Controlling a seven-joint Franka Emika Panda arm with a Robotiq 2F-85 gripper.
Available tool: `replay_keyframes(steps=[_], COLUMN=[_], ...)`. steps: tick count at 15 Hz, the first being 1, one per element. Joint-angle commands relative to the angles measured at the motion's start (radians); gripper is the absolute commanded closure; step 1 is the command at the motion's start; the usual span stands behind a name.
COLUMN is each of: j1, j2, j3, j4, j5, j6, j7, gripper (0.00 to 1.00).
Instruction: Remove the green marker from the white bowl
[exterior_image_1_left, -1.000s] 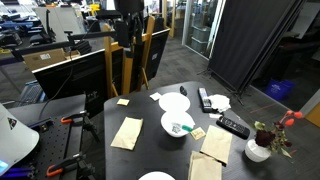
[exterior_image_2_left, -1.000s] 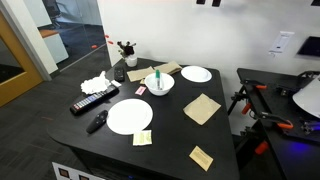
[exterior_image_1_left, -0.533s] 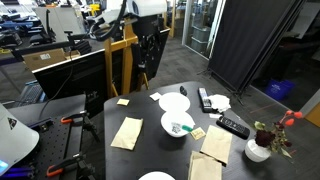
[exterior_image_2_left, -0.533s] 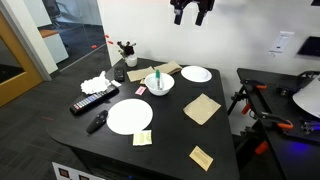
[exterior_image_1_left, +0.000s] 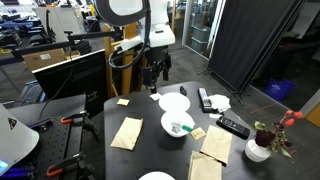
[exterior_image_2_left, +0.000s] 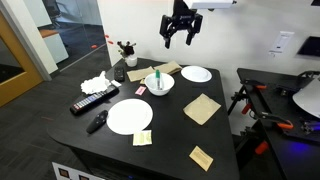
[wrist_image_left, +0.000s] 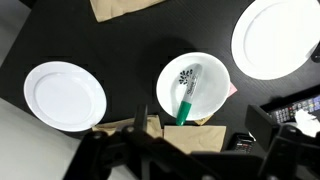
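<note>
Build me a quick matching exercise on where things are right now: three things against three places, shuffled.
Things:
1. green marker
2. end effector
3. long black remote

Places:
A. in the air above the table
B. lying flat on the table
C. inside the white bowl

Pairs: 1-C, 2-A, 3-B
</note>
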Motion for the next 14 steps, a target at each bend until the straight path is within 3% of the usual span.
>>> replay_keyframes(steps=[1, 8, 14], j1=[0.037, 0.052, 0.057], j2=[0.09, 0.084, 0.175], j3=[-0.036, -0.051, -0.059], j4=[0.058, 0.038, 0.073], j5=[-0.08, -0.053, -0.029], j6=[0.039, 0.026, 0.107], j7=[0.116, 0.079, 0.084], gripper=[0.0, 0.0, 0.0])
